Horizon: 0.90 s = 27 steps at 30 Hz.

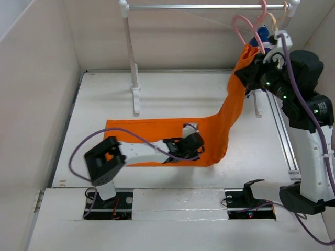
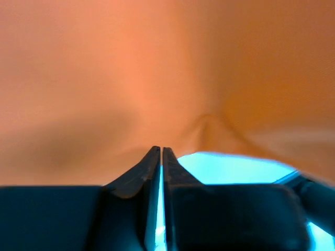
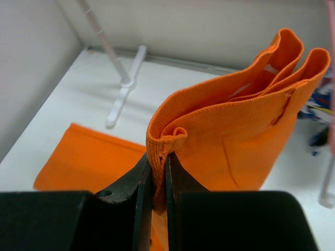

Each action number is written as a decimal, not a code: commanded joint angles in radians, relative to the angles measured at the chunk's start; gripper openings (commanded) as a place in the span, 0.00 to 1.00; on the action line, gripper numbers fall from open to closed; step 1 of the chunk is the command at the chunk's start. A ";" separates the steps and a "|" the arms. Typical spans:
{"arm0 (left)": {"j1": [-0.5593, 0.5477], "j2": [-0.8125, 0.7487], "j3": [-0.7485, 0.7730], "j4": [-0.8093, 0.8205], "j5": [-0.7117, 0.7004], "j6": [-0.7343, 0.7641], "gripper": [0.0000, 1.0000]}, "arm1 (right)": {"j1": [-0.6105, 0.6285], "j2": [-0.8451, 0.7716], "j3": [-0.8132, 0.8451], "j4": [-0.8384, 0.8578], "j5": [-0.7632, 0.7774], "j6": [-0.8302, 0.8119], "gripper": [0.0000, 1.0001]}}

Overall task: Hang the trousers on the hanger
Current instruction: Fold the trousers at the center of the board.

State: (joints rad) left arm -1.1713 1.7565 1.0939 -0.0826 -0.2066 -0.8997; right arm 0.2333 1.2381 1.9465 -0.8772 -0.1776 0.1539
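The trousers (image 1: 152,130) lie in a long orange band across the surface (image 1: 172,94). One end is lifted in a steep strip to the right hand (image 1: 247,77), high at the far right corner. In the right wrist view, that hand (image 3: 158,162) is pinched narrow on a thick folded hem of the trousers (image 3: 230,141). The cloth is nipped between the two dark fingers (image 3: 141,178), and the rest of the fold stands up and away from the tips in open loops. Below and beyond this hand, the flat part of the garment spreads over the surface.

The left hand (image 1: 196,142) is moving fast, low over the flat stretch, near the bend where the cloth starts to climb. In the left wrist view, this hand (image 2: 160,151) has its fingers (image 2: 141,170) drawn almost together, with only a sliver between them. The trousers (image 2: 131,78) fill everything ahead of the tips, with a small pucker just to the right. Whether any cloth is caught between these fingers cannot be told.

The hanger (image 1: 244,16), thin and pink, hangs from the rail (image 1: 199,7) just above and behind the right hand, apart from the cloth. Beside the hanger, on the same rail, are a tan hanger (image 1: 285,13) and a blue-and-white garment (image 1: 260,35), which is close above the right hand. The rail's white post (image 1: 131,57) stands well left of that hand.
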 commanded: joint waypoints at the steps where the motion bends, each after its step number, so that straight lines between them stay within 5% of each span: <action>1: 0.106 -0.373 -0.131 -0.170 -0.189 -0.076 0.04 | 0.112 0.030 -0.012 0.159 -0.037 -0.024 0.00; 7: 0.424 -0.948 -0.189 -0.365 -0.324 -0.026 0.18 | 0.403 0.205 0.037 0.263 0.035 -0.002 0.00; 11: 0.709 -1.074 -0.045 -0.437 -0.375 0.054 0.25 | 0.612 0.391 0.090 0.345 0.058 0.019 0.00; 14: 0.742 -1.056 0.098 -0.479 -0.443 0.087 0.26 | 0.763 0.596 0.192 0.366 0.058 0.038 0.00; 15: 0.742 -1.043 0.172 -0.494 -0.474 0.100 0.27 | 0.829 0.742 0.244 0.392 0.011 0.053 0.18; 16: 0.742 -1.037 0.173 -0.494 -0.475 0.097 0.27 | 0.830 0.744 0.244 0.392 -0.011 0.053 0.18; 17: 0.742 -1.039 0.193 -0.502 -0.511 0.093 0.28 | 0.878 0.788 0.264 0.386 -0.035 0.073 0.40; 20: 0.742 -1.062 0.209 -0.491 -0.542 0.105 0.30 | 0.903 0.882 0.331 0.318 -0.106 0.072 0.69; 23: 0.742 -1.057 0.160 -0.499 -0.509 0.105 0.36 | 0.867 0.784 0.211 0.285 -0.096 0.026 0.76; 27: 0.742 -1.048 -0.027 -0.446 -0.355 0.033 0.40 | 0.725 0.510 -0.182 0.400 -0.046 0.030 0.68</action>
State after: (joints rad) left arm -0.4335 0.6853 1.1805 -0.5312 -0.6628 -0.8295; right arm 1.1145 2.0193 1.9045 -0.5835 -0.2504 0.1875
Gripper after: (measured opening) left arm 0.389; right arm 0.700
